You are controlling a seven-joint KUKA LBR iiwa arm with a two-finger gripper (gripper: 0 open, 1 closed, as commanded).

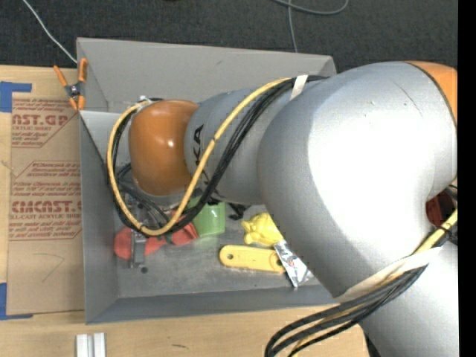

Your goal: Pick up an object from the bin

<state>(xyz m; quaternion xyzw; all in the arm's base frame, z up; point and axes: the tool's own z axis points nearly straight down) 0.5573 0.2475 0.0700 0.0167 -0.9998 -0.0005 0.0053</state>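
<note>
My gripper (138, 253) is low in the bin's front left part, under the arm's orange cover. Its dark tip stands among red pieces (123, 244) that lie on the bin floor on both sides of it. Whether it grips them I cannot tell. Another red piece (184, 234) lies just to its right. Beyond that sits a green block (211, 219), partly hidden by the arm.
A yellow toy figure (260, 229), a flat yellow tool (249, 257) and a silver wrapper (292, 266) lie near the bin's front wall to the right. The arm and its cables cover the middle and right of the bin. The left wall is close to the gripper.
</note>
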